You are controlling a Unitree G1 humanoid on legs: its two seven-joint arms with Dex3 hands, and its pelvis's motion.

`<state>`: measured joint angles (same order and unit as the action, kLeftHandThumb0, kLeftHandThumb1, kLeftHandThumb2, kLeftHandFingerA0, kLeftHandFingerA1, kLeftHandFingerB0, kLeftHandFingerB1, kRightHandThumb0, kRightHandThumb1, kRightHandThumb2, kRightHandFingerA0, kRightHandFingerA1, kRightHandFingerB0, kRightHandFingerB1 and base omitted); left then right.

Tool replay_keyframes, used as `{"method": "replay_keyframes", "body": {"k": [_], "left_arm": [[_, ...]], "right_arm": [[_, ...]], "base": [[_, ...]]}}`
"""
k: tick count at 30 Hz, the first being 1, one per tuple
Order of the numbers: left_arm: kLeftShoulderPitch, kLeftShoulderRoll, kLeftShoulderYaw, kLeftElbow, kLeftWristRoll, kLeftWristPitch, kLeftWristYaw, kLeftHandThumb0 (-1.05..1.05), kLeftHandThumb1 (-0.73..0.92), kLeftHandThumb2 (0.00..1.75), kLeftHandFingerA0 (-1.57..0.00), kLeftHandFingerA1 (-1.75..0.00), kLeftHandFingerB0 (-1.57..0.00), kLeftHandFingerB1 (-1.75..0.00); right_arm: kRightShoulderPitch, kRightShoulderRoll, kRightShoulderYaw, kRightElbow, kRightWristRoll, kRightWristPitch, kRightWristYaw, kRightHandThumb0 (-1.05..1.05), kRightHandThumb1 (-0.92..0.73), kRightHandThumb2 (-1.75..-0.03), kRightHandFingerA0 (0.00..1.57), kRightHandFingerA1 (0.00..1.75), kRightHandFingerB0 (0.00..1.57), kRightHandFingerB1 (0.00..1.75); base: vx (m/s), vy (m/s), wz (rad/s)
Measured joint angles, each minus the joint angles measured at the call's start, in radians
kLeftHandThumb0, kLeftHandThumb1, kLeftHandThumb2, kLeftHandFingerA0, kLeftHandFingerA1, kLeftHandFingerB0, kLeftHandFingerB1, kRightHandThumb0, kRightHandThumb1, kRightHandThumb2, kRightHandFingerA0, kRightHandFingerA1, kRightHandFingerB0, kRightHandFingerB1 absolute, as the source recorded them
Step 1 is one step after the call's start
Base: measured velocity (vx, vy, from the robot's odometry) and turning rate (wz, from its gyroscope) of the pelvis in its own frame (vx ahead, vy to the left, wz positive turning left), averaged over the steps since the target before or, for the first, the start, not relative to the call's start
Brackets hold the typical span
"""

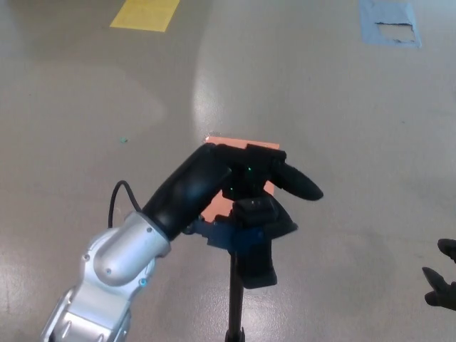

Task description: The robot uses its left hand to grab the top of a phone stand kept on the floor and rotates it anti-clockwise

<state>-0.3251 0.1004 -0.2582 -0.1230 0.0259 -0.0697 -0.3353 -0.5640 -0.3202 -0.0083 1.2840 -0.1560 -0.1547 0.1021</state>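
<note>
The phone stand (255,260) is black, a thin pole (234,306) rising from the floor at the bottom centre with a blocky clamp head on top. My left hand (246,187) sits over that head from the left. It is shut on the top of the stand, its fingers (274,217) curled around the head and one finger (303,187) pointing right. The very top of the stand is hidden under the hand. My right hand (442,276) shows only at the right edge, low, open and holding nothing.
A salmon-coloured square (246,153) lies on the grey floor just beyond the stand, partly covered by my hand. A yellow patch (146,13) is at the far left, a blue patch (388,21) at the far right. A black cable (117,199) loops off my left wrist.
</note>
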Motion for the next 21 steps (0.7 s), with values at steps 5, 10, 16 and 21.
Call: {"method": "replay_keyframes", "body": {"k": [5, 10, 16, 21], "left_arm": [[-0.015, -0.016, 0.019, -0.006, -0.04, 0.066, -0.007, -0.17, 0.62, 0.59, -1.09, -0.63, -0.83, -0.52], [-0.03, -0.026, 0.039, -0.012, -0.079, 0.126, -0.014, -0.15, 0.66, 0.59, -1.07, -0.65, -0.8, -0.53], [-0.044, -0.036, 0.059, -0.016, -0.121, 0.198, -0.015, -0.15, 0.67, 0.59, -1.05, -0.66, -0.78, -0.53], [-0.059, -0.048, 0.084, -0.015, -0.155, 0.273, -0.016, -0.14, 0.7, 0.6, -1.03, -0.69, -0.73, -0.53]], "right_arm": [[-0.001, 0.0, 0.0, 0.0, 0.0, 0.0, 0.0, -0.51, -0.82, -0.67, 0.7, 0.48, 0.09, 0.19], [-0.002, 0.0, 0.0, 0.0, 0.0, 0.0, 0.0, -0.52, -0.82, -0.67, 0.69, 0.49, 0.09, 0.19], [-0.007, 0.0, 0.0, 0.0, 0.0, 0.0, 0.0, -0.52, -0.83, -0.68, 0.7, 0.49, 0.09, 0.19], [-0.013, 0.0, 0.0, 0.0, 0.0, 0.0, 0.0, -0.5, -0.84, -0.67, 0.7, 0.48, 0.09, 0.19]], "base": [[0.0, 0.0, 0.0], [0.0, 0.0, 0.0], [0.0, 0.0, 0.0], [0.0, 0.0, 0.0]]}}
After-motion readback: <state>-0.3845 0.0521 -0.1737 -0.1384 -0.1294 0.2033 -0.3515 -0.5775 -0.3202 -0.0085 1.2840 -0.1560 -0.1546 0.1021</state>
